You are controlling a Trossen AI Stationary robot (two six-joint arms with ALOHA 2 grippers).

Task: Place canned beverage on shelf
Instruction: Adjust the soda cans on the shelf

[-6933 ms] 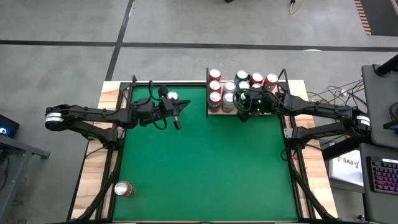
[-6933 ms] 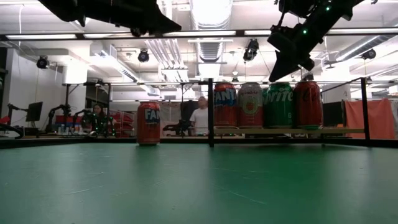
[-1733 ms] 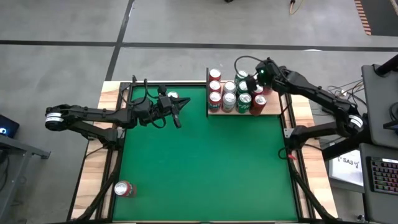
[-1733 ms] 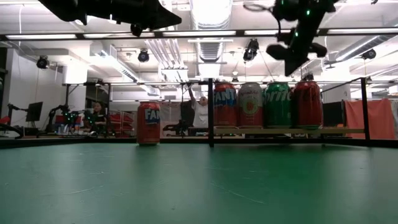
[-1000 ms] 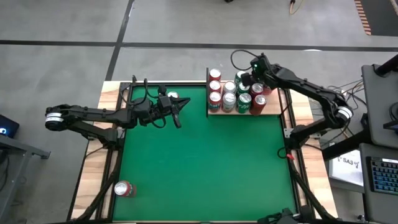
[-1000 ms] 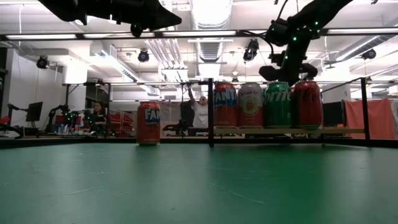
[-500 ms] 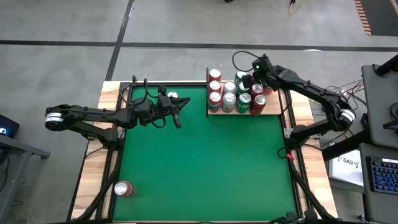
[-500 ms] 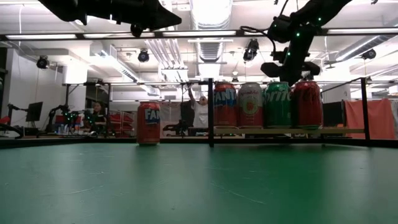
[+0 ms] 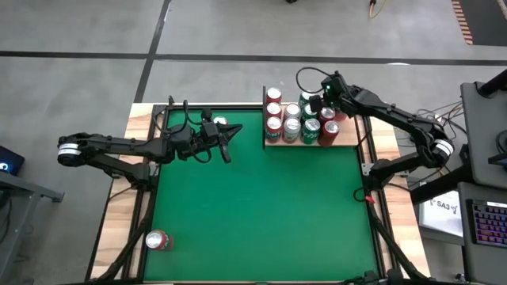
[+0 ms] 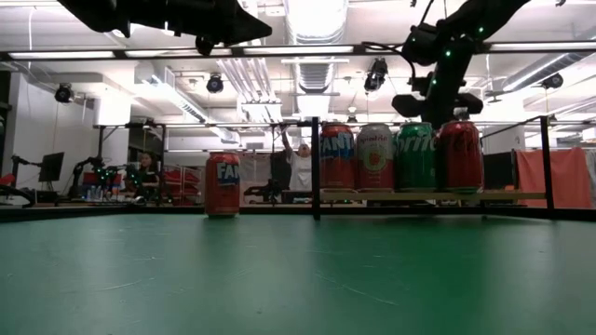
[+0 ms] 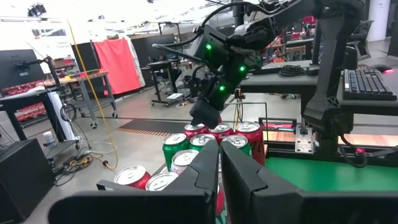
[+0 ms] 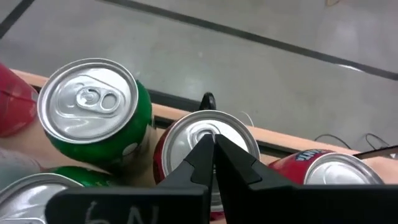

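the right hand [image 12: 213, 144] is hovering closed, fingertips pressed together, directly above the lid of a red can [image 12: 208, 140] at the back of the shelf [image 9: 273, 142]. the gap between fingertips and lid is not resolvable in any view. the high view is showing the shelf at 1 o'clock on the green desk [image 9: 261, 206], with the arm covering that can. the low view is showing only the front row of cans [image 10: 400, 156]; the rear rows are hidden behind it. the left hand [image 9: 226, 150] is waiting closed and empty at 11 o'clock, near an upright can [image 9: 221, 123]. one red can [image 9: 157, 240] is standing at 7 o'clock, visible in the high view only. people [image 10: 300, 172] are appearing in the room background, low view.
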